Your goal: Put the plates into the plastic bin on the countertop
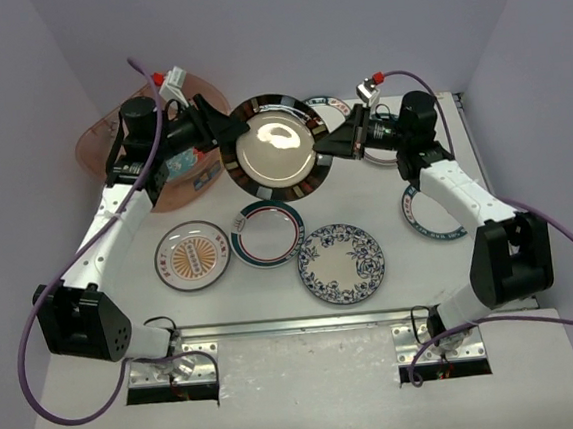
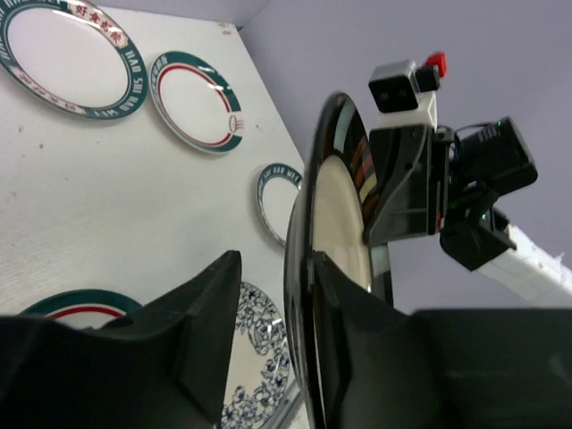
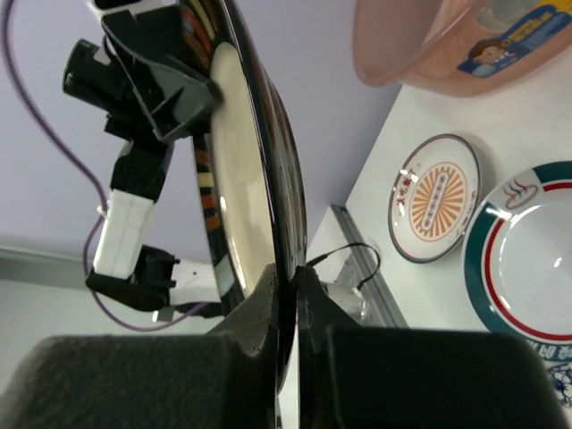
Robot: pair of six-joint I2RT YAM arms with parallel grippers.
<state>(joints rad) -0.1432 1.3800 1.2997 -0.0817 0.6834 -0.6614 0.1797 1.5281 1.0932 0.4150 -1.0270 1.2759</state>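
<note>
One plate: the black-rimmed plate [image 1: 279,147] hangs above the table [image 1: 412,269], just beside the plastic bin [image 1: 91,141].
Right pincer [image 3: 286,284]: closed tight on its right rim.
Left pincer [image 1: 231,135]: partly open, fingers [image 2: 201,313] astride the left rim, one finger clear.
Flat on table: orange sunburst plate [image 1: 193,255], blue floral plate [image 1: 342,263].

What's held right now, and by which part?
The black-rimmed plate. The right gripper pinches its rim. The left gripper straddles the opposite rim, with a gap showing beside one finger, so it is not clamped.
</note>
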